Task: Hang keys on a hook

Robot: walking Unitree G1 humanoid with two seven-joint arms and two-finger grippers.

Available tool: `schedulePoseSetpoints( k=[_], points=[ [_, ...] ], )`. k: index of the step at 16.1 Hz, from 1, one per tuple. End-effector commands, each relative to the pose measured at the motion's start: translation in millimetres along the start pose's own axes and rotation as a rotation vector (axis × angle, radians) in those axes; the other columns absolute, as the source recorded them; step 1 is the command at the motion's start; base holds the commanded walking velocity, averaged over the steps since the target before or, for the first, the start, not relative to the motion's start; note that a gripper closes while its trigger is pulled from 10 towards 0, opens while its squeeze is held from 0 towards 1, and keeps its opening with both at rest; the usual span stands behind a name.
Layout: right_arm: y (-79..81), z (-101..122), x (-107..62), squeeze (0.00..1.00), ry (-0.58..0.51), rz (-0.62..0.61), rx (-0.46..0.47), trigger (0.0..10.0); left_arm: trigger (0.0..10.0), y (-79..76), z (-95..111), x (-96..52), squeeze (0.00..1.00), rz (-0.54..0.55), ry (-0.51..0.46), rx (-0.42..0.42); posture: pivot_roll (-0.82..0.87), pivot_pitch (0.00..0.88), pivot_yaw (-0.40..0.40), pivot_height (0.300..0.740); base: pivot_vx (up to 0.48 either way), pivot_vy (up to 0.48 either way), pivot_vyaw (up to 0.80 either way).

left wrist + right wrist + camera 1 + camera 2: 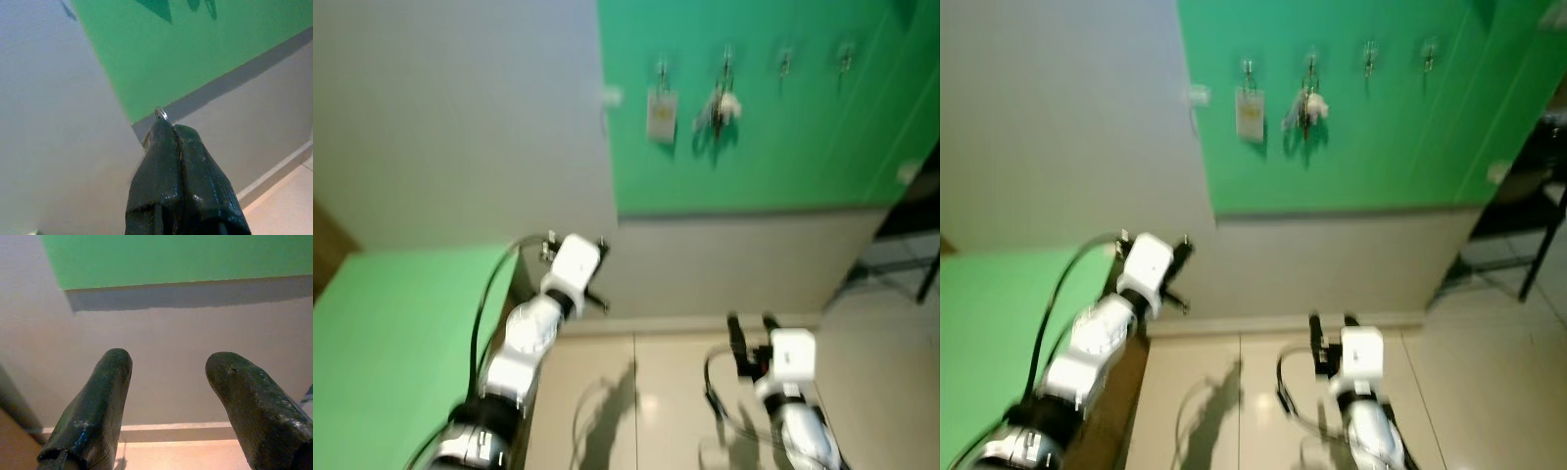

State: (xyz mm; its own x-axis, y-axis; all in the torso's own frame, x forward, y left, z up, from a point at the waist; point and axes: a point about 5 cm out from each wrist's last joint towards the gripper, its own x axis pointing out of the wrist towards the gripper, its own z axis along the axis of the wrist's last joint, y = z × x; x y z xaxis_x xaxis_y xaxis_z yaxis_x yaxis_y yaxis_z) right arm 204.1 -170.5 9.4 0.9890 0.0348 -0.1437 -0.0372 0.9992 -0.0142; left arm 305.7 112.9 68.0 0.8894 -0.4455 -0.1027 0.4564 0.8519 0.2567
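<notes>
The left gripper (pixel 168 128) is pressed together, pinching a key ring (pixel 161 115) whose small metal loop pokes out just past its fingertips. The hooks (pixel 725 61) sit on the green panel (pixel 783 137), well above and to the right of it. The right gripper (pixel 168 369), lower down, is spread and holds nothing.

Your right gripper (pixel 168 382) has its two black fingers (pixel 100 406) spread wide apart, facing a grey wall (pixel 166 338) with a green panel (pixel 171 257) above and pale floor (pixel 181 455) below.
</notes>
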Motion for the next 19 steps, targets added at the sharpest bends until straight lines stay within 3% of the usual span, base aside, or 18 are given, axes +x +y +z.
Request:
schedulePoseSetpoints(
  k=[1,7,19],
  points=[
    [-6.7,3.5,-1.2,0.00,-0.005,-0.022,-0.008,10.0,10.0,-7.7,4.7,2.6,0.00,-0.027,-0.023,0.023,-0.23,0.000,0.102,0.740,0.259,-0.401,0.00],
    [-2.0,21.0,-3.5,0.00,-0.024,-0.004,-0.021,10.0,10.0,-3.6,3.4,3.6,0.00,-0.014,-0.018,0.025,-0.22,0.000,0.097,0.740,0.101,-0.236,0.00],
    [9.0,40.1,-3.8,0.00,-0.009,-0.002,-0.016,10.0,10.0,0.2,2.4,7.4,0.00,-0.027,0.006,0.011,-0.23,0.000,0.103,0.740,0.000,-0.430,0.00]
  ],
)
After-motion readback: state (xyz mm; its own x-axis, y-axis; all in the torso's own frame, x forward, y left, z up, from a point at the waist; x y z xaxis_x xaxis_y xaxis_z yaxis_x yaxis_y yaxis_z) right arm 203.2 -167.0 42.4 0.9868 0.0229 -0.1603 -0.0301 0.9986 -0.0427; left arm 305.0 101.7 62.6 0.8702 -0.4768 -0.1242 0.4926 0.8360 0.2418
